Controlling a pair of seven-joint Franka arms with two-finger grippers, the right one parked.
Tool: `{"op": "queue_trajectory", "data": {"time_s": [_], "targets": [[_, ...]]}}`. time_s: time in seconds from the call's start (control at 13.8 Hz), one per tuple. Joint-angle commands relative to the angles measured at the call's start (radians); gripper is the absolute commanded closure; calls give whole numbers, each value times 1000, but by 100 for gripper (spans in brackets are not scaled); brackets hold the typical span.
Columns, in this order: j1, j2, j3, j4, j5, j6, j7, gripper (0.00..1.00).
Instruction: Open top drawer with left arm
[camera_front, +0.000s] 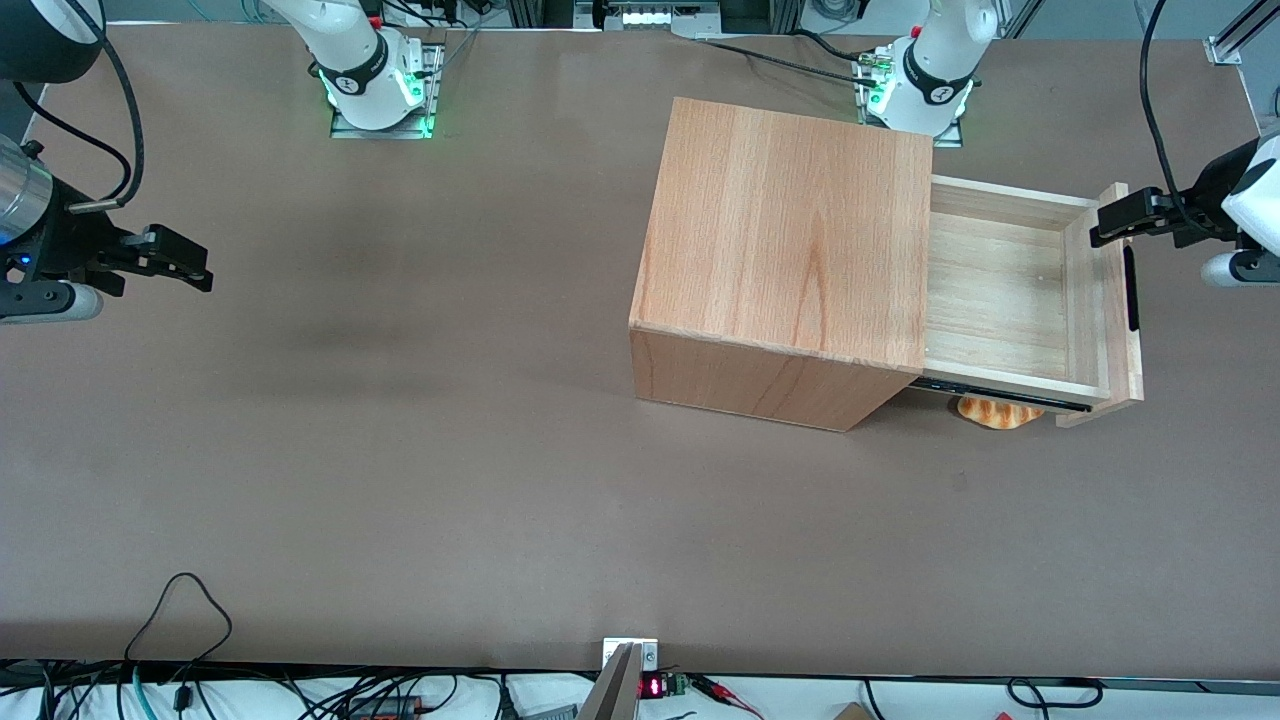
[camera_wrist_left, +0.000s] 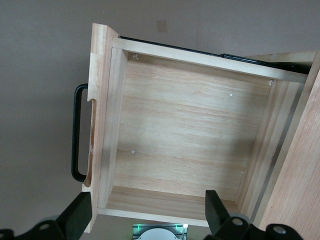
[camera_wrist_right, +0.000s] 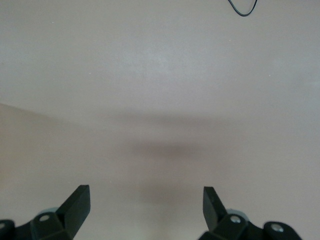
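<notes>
Out of the wooden casing (camera_front: 785, 250) the top drawer (camera_front: 1000, 295) stands pulled well open, its pale plank floor bare to the light, its flat front panel (camera_front: 1118, 320) turned toward my end of the tabletop (camera_front: 400, 450). The black bar handle (camera_front: 1131, 288) runs along the outer face of that panel, and a black side rail (camera_front: 1000, 396) shows along the drawer's edge nearer the front camera.

My claw (camera_front: 1100, 228) hangs above the drawer's front panel, at the end of the panel farther from the front camera, close to the top edge but holding nothing. Its two fingers (camera_wrist_left: 80, 212) are spread wide apart; in my wrist view they frame the drawer's side wall, with the handle (camera_wrist_left: 76, 132) standing clear of both of them and the drawer's inside (camera_wrist_left: 185, 135) spread out ahead. I cannot tell whether a fingertip touches the panel's top edge.

My left arm (camera_front: 1250, 215) reaches in from the working end of the tabletop, level with the drawer.

Under the open drawer, just beside the casing's lower corner nearer the front camera, a small orange-brown striped thing (camera_front: 998, 411) lies on the tabletop, half hidden by the rail.
</notes>
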Motion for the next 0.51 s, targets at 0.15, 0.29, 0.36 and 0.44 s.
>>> {"op": "queue_trajectory", "data": {"time_s": [0.15, 0.29, 0.36, 0.44], "targets": [[0, -91, -8, -150, 49, 93, 15, 0], [0, -103, -8, -167, 49, 101, 12, 0], [0, -106, -8, -166, 49, 97, 10, 0], [0, -109, -8, -164, 49, 89, 10, 0]]}}
